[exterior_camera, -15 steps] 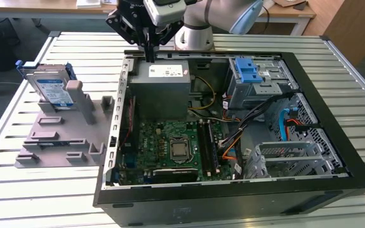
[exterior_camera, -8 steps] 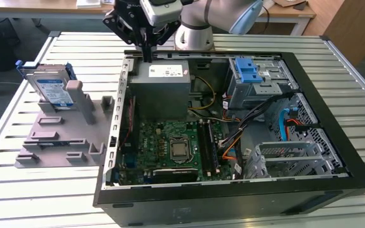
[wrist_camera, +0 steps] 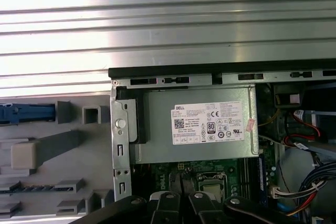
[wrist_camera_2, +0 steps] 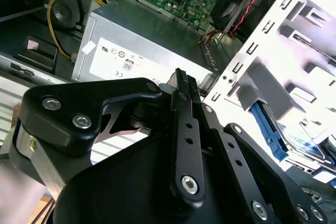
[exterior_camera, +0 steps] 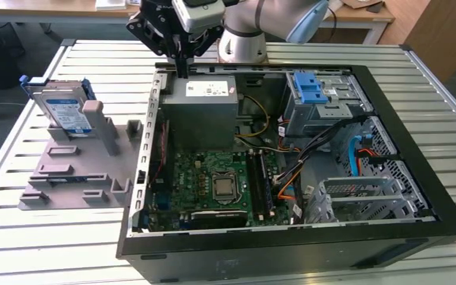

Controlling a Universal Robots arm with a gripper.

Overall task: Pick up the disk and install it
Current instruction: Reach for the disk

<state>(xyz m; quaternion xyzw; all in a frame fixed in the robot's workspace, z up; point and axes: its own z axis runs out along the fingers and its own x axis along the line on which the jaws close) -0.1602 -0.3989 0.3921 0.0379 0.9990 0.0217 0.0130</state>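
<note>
1. The gripper (exterior_camera: 183,70) hangs in the upper middle of the exterior view, on the arm's wrist. Its tip points down at the far rim of the open computer case (exterior_camera: 291,240).
2. State of the jaws: closed, drawn together into one narrow tip with nothing between them. The second wrist view shows the same closed tip (wrist_camera_2: 184,85) above the power supply.
3. The disk (exterior_camera: 63,110) stands on edge at the exterior view's upper left. It is slotted upright into a grey fixture (exterior_camera: 69,172), with its white-and-blue label facing the camera and its blue rails along the edges. The second wrist view shows part of it (wrist_camera_2: 308,142) behind a grey post of the fixture.
4. The disk and the gripper are well apart, and the case's side wall lies between them.
5. The power supply (exterior_camera: 200,104), a grey box with a white label, fills the far corner of the case just beneath the gripper. It appears in both wrist views (wrist_camera_2: 142,35) (wrist_camera: 194,129).
6. The green motherboard (exterior_camera: 212,178) lies on the case floor nearer the camera.
7. A blue latch (exterior_camera: 315,89) sits on the metal drive cage at the case's upper right in the exterior view.
8. The case and the fixture rest side by side on a slatted metal counter (exterior_camera: 38,255).
</note>
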